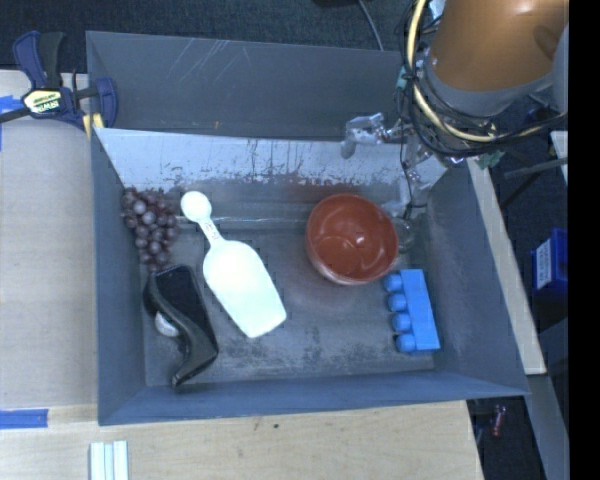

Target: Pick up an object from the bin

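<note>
Bin contents, five items, as I read them from the overhead camera view:

1. Red-brown round bowl, one. It sits right of centre in the grey metal bin, mouth facing up. Being round, it has no long axis to report.
2. White plastic scoop, one. Its long axis runs diagonally, with the ball-ended handle at the upper left and the broad mouth at the lower right. It lies left of the bowl and apart from it.
3. Blue studded toy block, one. Its long axis runs nearly top to bottom of the view, with the studs along its left side. It lies just below and right of the bowl.
4. Bunch of dark purple grapes, one, against the left wall.
5. Black shiny curved object, one, lower left beside the scoop. I cannot tell its kind.

Gripper: it is at the bowl's upper right rim, beneath the arm's orange cover. I cannot tell whether it is open or closed, or whether it touches the bowl.
</note>
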Controlling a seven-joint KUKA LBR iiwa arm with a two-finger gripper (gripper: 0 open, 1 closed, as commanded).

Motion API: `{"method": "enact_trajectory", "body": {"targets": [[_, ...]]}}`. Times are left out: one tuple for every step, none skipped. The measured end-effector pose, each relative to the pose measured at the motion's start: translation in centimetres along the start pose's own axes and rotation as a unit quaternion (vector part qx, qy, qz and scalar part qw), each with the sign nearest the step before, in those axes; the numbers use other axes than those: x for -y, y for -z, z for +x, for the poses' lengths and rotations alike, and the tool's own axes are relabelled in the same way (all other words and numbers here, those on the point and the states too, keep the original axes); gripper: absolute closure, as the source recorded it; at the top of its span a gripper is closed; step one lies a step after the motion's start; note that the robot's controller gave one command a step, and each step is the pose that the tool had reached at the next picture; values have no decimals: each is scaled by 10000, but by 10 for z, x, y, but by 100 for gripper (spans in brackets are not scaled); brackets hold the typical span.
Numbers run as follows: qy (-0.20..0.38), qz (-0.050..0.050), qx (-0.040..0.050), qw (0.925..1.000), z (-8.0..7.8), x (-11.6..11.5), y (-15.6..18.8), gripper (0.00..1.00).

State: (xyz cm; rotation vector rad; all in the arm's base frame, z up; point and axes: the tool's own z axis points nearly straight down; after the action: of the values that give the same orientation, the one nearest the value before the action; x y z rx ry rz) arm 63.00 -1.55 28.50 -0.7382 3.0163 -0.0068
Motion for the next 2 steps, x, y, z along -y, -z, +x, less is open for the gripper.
{"method": "enact_trajectory", "body": {"targets": [[-1127, -19, -92, 9936, 29, 16, -116, 0], [253, 21, 80, 9996, 1, -49, -52, 0]]}}
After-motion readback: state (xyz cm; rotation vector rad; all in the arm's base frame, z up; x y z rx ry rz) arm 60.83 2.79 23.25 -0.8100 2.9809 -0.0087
